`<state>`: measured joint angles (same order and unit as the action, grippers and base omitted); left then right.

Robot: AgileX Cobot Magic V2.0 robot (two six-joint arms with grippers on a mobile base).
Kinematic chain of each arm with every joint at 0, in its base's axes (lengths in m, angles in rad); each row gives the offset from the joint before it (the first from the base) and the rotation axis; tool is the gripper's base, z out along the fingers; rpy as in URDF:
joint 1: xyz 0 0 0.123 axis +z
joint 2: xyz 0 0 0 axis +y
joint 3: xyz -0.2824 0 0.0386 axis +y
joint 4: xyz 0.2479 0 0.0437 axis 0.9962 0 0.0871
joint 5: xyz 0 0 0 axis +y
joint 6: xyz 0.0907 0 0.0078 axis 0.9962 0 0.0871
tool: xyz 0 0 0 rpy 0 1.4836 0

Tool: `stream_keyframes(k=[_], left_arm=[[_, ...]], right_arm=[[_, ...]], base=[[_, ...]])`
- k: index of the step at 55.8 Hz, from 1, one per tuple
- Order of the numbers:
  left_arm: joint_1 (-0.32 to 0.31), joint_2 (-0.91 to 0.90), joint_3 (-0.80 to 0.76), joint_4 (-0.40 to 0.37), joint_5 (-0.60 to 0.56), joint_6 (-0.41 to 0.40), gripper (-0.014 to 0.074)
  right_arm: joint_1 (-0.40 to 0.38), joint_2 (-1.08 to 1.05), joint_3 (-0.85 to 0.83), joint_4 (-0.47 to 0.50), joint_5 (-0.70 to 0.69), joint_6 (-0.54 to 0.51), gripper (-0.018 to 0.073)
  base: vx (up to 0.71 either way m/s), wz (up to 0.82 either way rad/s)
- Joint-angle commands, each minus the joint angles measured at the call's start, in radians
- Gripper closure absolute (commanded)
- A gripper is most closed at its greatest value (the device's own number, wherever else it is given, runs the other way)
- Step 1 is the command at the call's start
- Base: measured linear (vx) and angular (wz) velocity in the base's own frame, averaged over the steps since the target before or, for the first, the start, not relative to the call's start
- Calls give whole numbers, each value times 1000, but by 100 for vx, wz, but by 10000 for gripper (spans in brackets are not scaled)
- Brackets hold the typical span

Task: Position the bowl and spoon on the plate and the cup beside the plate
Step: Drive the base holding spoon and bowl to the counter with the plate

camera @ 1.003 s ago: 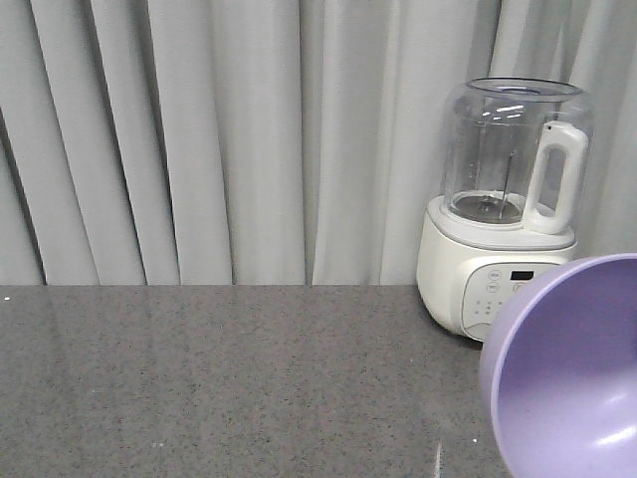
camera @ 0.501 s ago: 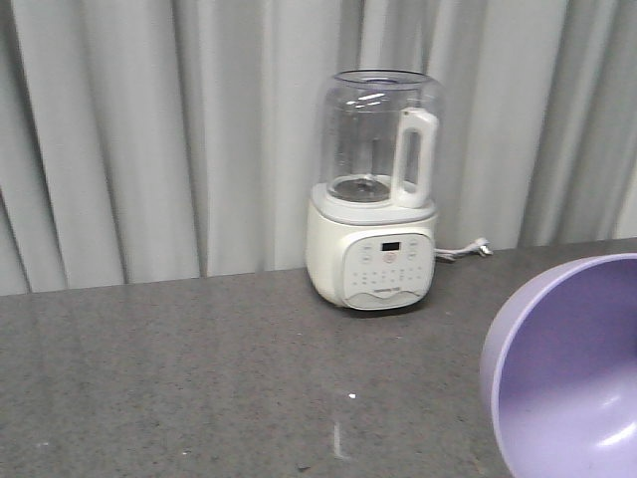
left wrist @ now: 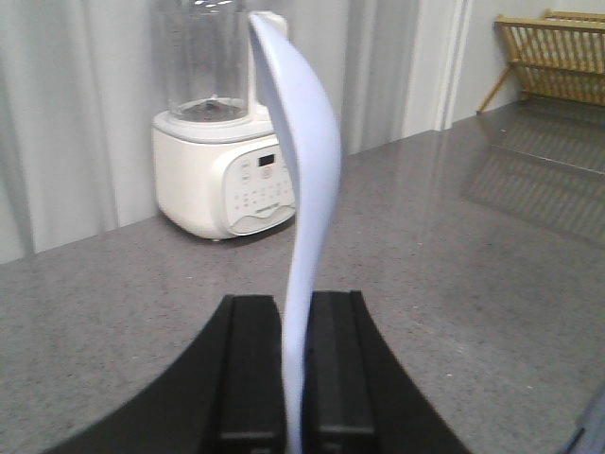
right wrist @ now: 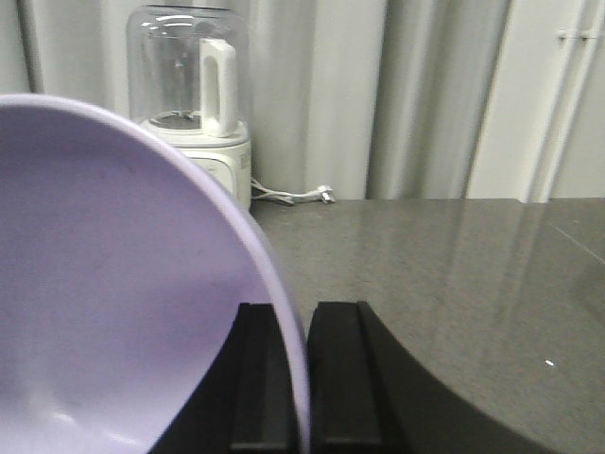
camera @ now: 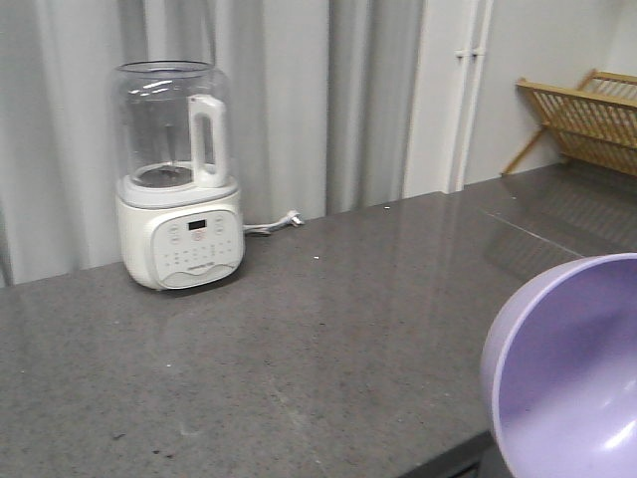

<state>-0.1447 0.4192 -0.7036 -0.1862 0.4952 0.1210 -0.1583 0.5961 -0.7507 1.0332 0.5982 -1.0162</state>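
Observation:
My left gripper point(left wrist: 296, 312) is shut on the handle of the pale blue-white spoon point(left wrist: 307, 142), which stands upright between the black fingers point(left wrist: 250, 369), scoop uppermost. My right gripper point(right wrist: 301, 322) is shut on the rim of the lavender bowl point(right wrist: 113, 284), with one finger inside and one outside the wall. The bowl point(camera: 572, 378) also fills the lower right corner of the front view, tilted with its inside facing the camera. The plate and the cup are out of view.
A white blender with a clear jug point(camera: 179, 179) stands at the back of the dark grey stone counter point(camera: 328, 329), its cord point(camera: 271, 225) trailing right. A wooden folding rack point(camera: 582, 112) sits at the far right. The counter's front edge shows at the bottom right.
The front view has swung to the right: the blender has slid from centre to the left, and a white wall and the wooden rack have come into sight. The bowl keeps its place in the frame.

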Motion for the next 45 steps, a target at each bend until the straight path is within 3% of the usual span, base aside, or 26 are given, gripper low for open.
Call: stream_keyframes(k=[1, 45], left_arm=[[-7, 9, -25, -15, -77, 0, 600], [-7, 9, -25, -15, -78, 0, 599]], right_arm=[[2, 5, -28, 42, -58, -5, 568], [2, 5, -28, 42, -58, -5, 568]], base=[[-15, -57], [-7, -56]])
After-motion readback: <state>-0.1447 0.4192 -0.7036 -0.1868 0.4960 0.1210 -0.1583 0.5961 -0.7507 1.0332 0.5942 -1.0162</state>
